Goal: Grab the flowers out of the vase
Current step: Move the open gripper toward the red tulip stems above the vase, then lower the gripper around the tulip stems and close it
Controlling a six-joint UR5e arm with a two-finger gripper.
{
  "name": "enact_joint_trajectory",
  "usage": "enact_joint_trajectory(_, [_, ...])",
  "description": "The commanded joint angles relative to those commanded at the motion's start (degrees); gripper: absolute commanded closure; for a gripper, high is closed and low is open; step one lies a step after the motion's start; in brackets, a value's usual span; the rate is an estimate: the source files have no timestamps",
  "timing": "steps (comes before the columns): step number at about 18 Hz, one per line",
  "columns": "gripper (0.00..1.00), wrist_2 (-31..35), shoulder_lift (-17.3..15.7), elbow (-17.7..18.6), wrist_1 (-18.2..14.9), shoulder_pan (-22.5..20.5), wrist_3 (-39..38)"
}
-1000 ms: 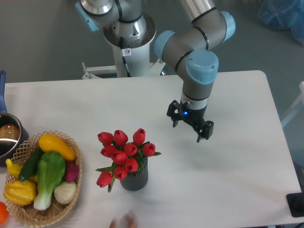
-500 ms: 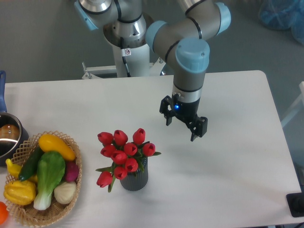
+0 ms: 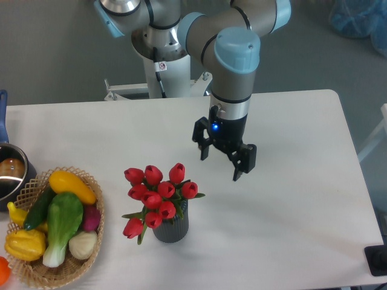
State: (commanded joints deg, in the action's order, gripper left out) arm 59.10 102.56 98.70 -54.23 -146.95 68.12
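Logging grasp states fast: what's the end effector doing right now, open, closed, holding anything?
End effector: open, empty, up and to the right of the flowers, not touching them.

**Materials and finishes on view**

Table (image 3: 290,235): smooth, matt white top.
Vase (image 3: 171,228): dark grey, matt, vertically ribbed wall.
Flowers (image 3: 158,193): red buds with a slight plastic sheen; green leaves, matt.
Basket (image 3: 92,241): woven wicker, rough, light tan.
Vegetables (image 3: 63,220) in basket: glossy, plastic-looking skins.
Pot (image 3: 12,172): polished metal, reflective.
Gripper (image 3: 222,164): black, matt fingers.
Arm (image 3: 237,57): brushed silver-grey metal tubes, smooth light-blue plastic caps.
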Motion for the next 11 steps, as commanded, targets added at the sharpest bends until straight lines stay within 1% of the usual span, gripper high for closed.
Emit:
enact_joint_trajectory(1, [0.0,-1.9,1.8,0.0,0.2,0.0,0.0])
enact_joint_trajectory(4, [0.0,-4.8,4.1,-0.1,1.1,0.4,0.0])
enact_joint_trajectory(7, [0.0,-8.3,4.7,-0.1,1.4,0.1,0.0])
enact_joint_trajectory(11, [0.0,-16.0,5.5,0.0,1.4,-1.0,-0.3])
